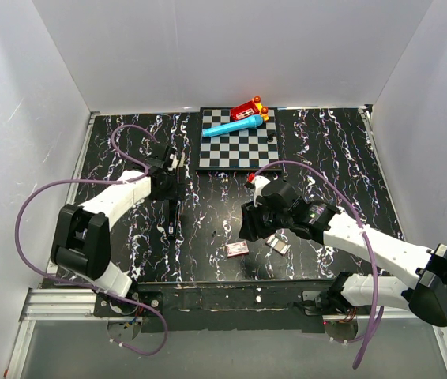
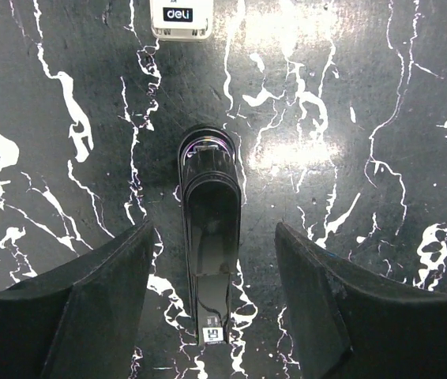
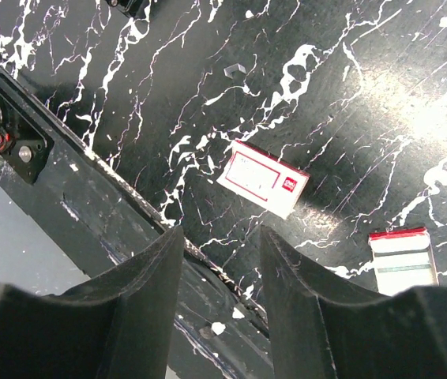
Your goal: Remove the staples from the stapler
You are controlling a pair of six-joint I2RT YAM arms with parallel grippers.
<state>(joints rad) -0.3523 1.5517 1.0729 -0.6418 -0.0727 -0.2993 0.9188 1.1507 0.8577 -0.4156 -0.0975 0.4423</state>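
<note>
Left arm (image 1: 117, 197) folded at the elbow, reaching forward and inward from its base. Left gripper (image 1: 174, 193) angled downward, jaws spread wide, both fingers (image 2: 105, 308) clear of any contact. Right arm (image 1: 373, 245) stretched low and inward toward the middle, wrist bent. Right gripper (image 1: 249, 225) angled downward and to the left, jaws parted, gripping nothing.

Stapler (image 2: 210, 229): glossy black plastic, smooth, reflective. Table (image 2: 381, 95): black, white-veined marble-look surface with a soft sheen. Left fingers (image 2: 89, 316): matt black plastic. Box (image 3: 262, 178): smooth white-and-red card.
</note>
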